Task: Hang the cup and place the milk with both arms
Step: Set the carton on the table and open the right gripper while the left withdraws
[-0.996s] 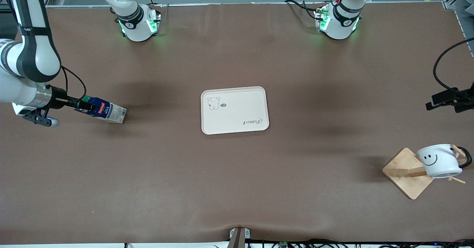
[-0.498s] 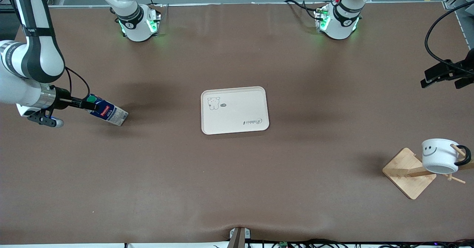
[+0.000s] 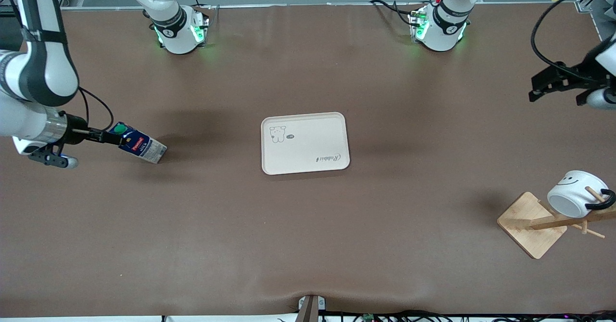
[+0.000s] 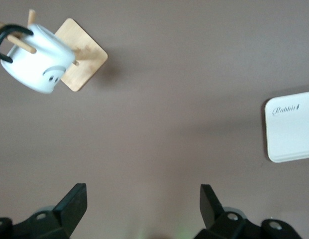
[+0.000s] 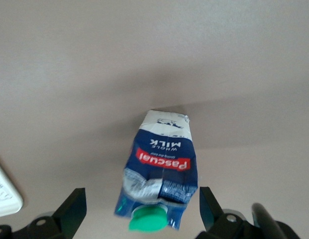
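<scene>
The milk [image 3: 140,146] is a dark-blue carton with a green cap. It stands upright on the table at the right arm's end, its cap end up toward my right gripper [image 3: 109,137]. In the right wrist view the milk [image 5: 164,154] sits between the fingers of the open right gripper [image 5: 142,209], with a gap on each side. The cup [image 3: 575,199], white with a smiley face, hangs by its black handle on a peg of the wooden rack [image 3: 529,225]. My left gripper [image 3: 536,88] is open and empty, high over the table at the left arm's end. The left wrist view shows the left gripper [image 4: 143,206], with the cup [image 4: 37,59] far off.
A white tray [image 3: 304,143] lies flat in the middle of the table, also seen as the tray [image 4: 292,127] and the tray [image 5: 5,199] in the two wrist views. The rack's base [image 4: 82,55] is a square wooden plate. Black cables run by the left arm.
The right gripper has opened off the milk, which stands upright. The left gripper has risen away from the rack toward its base, and the cup has swung on its peg.
</scene>
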Controlling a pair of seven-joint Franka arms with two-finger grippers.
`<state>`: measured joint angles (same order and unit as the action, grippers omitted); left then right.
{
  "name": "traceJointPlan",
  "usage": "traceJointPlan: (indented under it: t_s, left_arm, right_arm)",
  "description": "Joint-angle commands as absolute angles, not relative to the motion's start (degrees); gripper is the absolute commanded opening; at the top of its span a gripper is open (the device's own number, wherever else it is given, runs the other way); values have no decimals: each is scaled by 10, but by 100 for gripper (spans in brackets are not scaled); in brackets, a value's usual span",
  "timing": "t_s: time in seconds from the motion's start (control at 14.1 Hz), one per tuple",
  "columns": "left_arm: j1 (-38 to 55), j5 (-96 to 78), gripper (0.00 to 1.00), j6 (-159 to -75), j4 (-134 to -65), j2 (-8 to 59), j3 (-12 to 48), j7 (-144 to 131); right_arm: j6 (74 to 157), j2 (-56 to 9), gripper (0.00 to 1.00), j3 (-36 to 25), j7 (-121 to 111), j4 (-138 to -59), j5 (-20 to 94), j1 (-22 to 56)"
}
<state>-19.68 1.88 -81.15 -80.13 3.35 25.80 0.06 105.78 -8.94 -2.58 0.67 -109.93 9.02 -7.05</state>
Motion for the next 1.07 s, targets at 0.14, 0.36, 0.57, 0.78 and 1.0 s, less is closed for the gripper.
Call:
traceJointPlan:
  t_s: [0.14,0.36,0.57,0.78,1.0]
  left_arm:
    - [-121,22,100,-806,-839,-9,194,-75]
    - [-71,-1,100,-817,-860,-25,127,-82]
    - [-13,-1,100,-821,-884,-43,94,-140]
    - [23,0,100,-835,-903,-52,48,-138]
    - [23,2,100,-843,-917,-62,42,-123]
  right_arm:
    - [971,-133,100,-25,14,-950,48,-48]
    - [973,-132,100,-25,-12,-920,49,-47]
    - [924,-132,100,-25,-41,-858,27,-43]
    - [886,-122,100,-27,-47,-817,25,-71]
    - [906,-111,100,-21,-55,-816,-58,-44]
